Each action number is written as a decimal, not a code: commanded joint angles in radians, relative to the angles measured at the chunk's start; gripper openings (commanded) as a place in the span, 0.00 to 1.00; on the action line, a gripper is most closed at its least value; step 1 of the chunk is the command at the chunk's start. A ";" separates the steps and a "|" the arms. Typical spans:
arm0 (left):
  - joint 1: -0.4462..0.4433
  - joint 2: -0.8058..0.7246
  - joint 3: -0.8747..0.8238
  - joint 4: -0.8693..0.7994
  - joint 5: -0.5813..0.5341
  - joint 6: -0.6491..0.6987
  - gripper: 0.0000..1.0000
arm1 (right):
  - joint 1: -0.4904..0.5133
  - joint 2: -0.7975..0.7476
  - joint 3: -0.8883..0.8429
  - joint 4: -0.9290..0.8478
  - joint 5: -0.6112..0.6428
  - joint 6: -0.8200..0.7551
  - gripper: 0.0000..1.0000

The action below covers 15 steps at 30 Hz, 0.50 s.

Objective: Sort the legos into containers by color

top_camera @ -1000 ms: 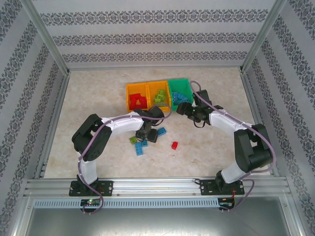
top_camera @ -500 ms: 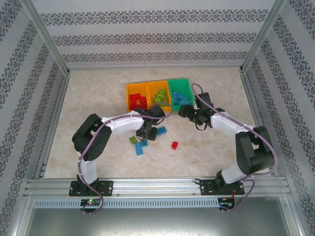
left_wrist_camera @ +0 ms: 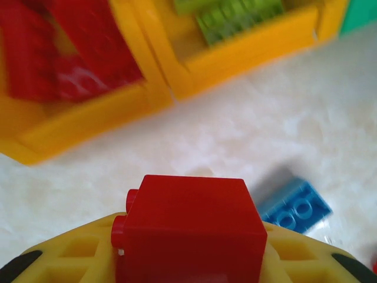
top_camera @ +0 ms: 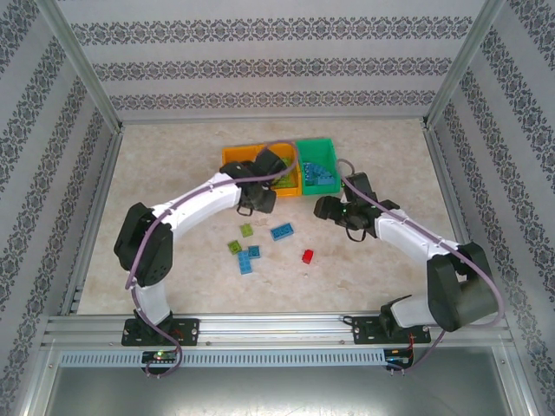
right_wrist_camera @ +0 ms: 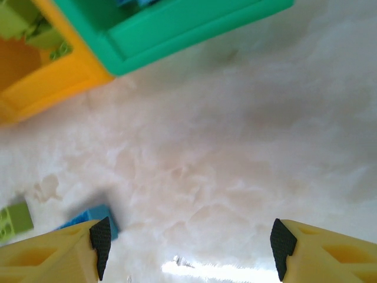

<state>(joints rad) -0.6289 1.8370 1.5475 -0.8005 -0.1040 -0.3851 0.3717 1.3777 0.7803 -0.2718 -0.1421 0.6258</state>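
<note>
left pincer [left_wrist_camera: 189, 260] | clamps red lego [left_wrist_camera: 191, 221] | moved up to orange bins [left_wrist_camera: 88, 124]

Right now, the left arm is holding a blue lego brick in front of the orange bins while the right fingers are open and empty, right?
Nearly. The lego brick in the left fingers is red, not blue, as the left wrist view shows. It is in front of the orange bins, and the right fingers are open and empty.
</note>
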 commanded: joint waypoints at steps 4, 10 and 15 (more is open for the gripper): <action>0.158 0.113 0.153 -0.060 0.030 0.067 0.30 | 0.124 -0.042 -0.025 -0.099 0.061 -0.075 0.75; 0.234 0.243 0.309 -0.095 0.050 0.083 0.32 | 0.202 -0.013 -0.024 -0.163 0.070 -0.067 0.75; 0.258 0.323 0.398 -0.126 0.044 0.086 0.35 | 0.268 0.025 -0.038 -0.182 0.062 0.043 0.74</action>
<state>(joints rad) -0.3836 2.1456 1.8935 -0.8577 -0.0605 -0.3237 0.6075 1.3804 0.7631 -0.4038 -0.0990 0.6022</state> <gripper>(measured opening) 0.426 0.746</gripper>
